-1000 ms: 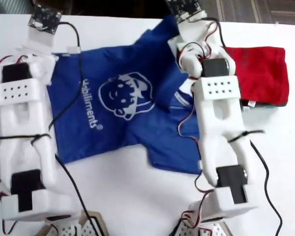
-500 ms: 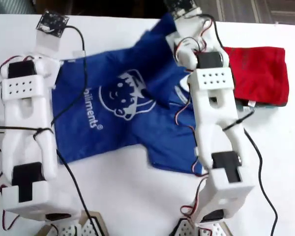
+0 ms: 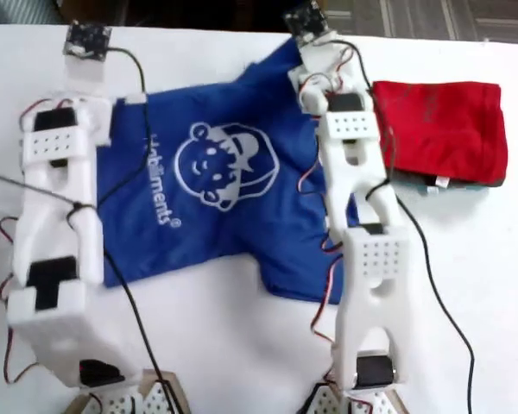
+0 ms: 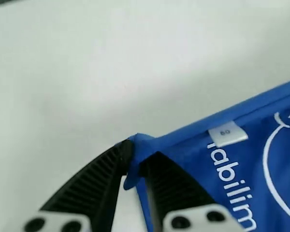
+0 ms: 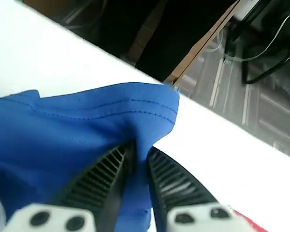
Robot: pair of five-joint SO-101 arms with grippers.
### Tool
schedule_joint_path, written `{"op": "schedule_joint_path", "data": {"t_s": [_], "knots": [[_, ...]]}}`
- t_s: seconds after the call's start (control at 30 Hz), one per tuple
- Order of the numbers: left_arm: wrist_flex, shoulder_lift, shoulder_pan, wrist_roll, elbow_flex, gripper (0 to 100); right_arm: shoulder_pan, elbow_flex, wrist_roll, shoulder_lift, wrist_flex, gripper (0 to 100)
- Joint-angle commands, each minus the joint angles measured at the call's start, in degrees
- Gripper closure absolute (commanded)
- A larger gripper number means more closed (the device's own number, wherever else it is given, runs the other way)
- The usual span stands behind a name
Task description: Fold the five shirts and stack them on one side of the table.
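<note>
The work looks to be at an early stage. A blue shirt (image 3: 233,233) lies open, printed face up, on the white surface (image 3: 466,285), stretched between the two claws and running from them back toward the arm bases. No fold has yet been made in it. The left claw (image 4: 137,154) is nearly closed, its ribbed jaws pinching one corner of the blue shirt beside the small white label, and the cloth peaks up slightly where it is held. The right claw (image 5: 140,150) is likewise closed to a narrow slit on a bunched fold of the blue shirt's stitched edge, at the far rim of the surface. Beyond the right claw, on the side away from the left claw, a red shirt (image 3: 440,125) sits folded into a rough rectangle, which I take to be the start of the stack. A dark strip (image 3: 414,183) pokes out from under its near edge and may be another folded garment, though I cannot tell. By that reading one shirt, perhaps two, is done. The blue one is gripped for its first fold, and the others named in the task are yet to come.
</note>
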Motion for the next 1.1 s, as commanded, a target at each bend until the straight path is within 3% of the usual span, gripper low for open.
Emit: {"op": "schedule_joint_path", "data": {"t_s": [0.0,0.13,0.27,0.53,0.73,1.07], "knots": [[-3.6,2.7,0.6,0.6,-2.2,97,1.5,-13.3,0.4,6.9,-1.1,97.9],[-4.7,6.1,0.6,0.6,-2.2,97,0.8,-23.5,0.4,16.0,1.1,97.9],[-3.9,6.8,0.8,0.6,-1.9,97,-0.6,-30.3,0.4,21.7,9.8,97.9],[4.4,7.2,0.8,0.2,-1.6,97,-0.2,-40.5,0.4,25.3,24.9,97.9],[12.8,6.7,0.7,0.2,-5.1,97,1.3,-50.8,0.4,23.5,34.2,97.9],[32.8,6.7,0.5,-5.6,-12.6,97,3.6,-50.0,0.4,12.1,58.4,97.9]]}}
